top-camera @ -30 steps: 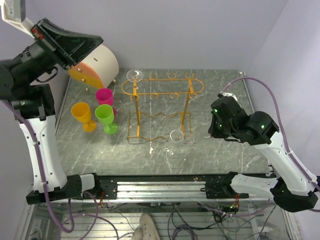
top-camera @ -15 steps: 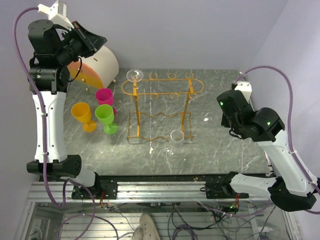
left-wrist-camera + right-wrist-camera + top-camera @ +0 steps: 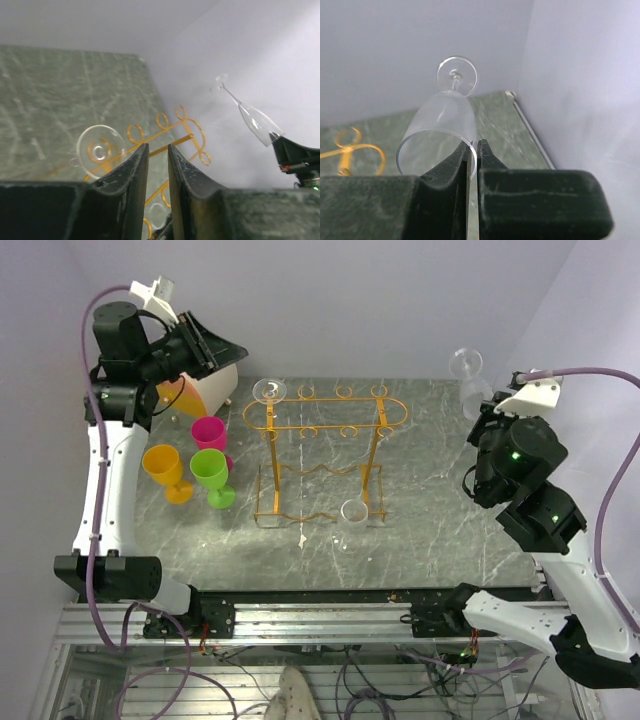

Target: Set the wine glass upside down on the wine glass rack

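Observation:
The gold wire wine glass rack stands mid-table; it also shows in the left wrist view. A clear glass hangs upside down at its left end, foot up. Another clear glass stands by the rack's base. My right gripper is shut on the rim of a clear wine glass, held high over the table's right back corner, foot pointing away. My left gripper is raised at the back left, its jaws slightly apart and empty.
A beige drum-shaped box with an orange face sits back left. Pink, orange and green plastic goblets stand left of the rack. Walls close in behind and on the right.
My right gripper took one of two clear glasses from beside the rack's base and lifted it up and back to the right. My left arm swung, its gripper now facing the rack.

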`<control>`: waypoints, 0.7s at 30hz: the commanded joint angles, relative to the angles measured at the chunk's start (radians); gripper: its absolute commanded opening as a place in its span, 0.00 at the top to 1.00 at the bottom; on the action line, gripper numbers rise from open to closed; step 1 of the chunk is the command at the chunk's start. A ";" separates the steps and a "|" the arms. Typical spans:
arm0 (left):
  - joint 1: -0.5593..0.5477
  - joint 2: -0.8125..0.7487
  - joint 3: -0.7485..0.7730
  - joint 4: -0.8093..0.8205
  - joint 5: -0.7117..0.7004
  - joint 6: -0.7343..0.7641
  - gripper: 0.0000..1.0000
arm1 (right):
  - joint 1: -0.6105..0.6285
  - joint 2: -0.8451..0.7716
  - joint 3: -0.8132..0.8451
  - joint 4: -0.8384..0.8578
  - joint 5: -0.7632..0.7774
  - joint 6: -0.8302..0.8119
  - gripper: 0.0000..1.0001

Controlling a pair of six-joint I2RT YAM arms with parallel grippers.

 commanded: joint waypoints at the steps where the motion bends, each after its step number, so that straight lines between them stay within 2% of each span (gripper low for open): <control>1: -0.011 -0.024 -0.200 0.424 0.281 -0.453 0.64 | -0.003 -0.014 -0.048 0.464 -0.157 -0.192 1.00; 4: -0.024 -0.020 -0.290 0.665 0.316 -0.663 0.63 | -0.004 0.030 -0.043 0.520 -0.300 -0.157 1.00; 9: -0.050 -0.007 -0.271 0.683 0.281 -0.715 0.63 | -0.001 0.109 -0.050 0.629 -0.440 -0.112 1.00; 14: -0.108 0.010 -0.274 0.832 0.189 -0.854 0.59 | 0.007 0.180 -0.066 0.755 -0.478 -0.111 1.00; 18: -0.174 0.030 -0.233 0.778 0.119 -0.816 0.58 | 0.031 0.199 -0.117 0.887 -0.496 -0.119 1.00; 21: -0.189 0.053 -0.243 0.799 0.102 -0.837 0.58 | 0.046 0.217 -0.149 0.963 -0.526 -0.115 1.00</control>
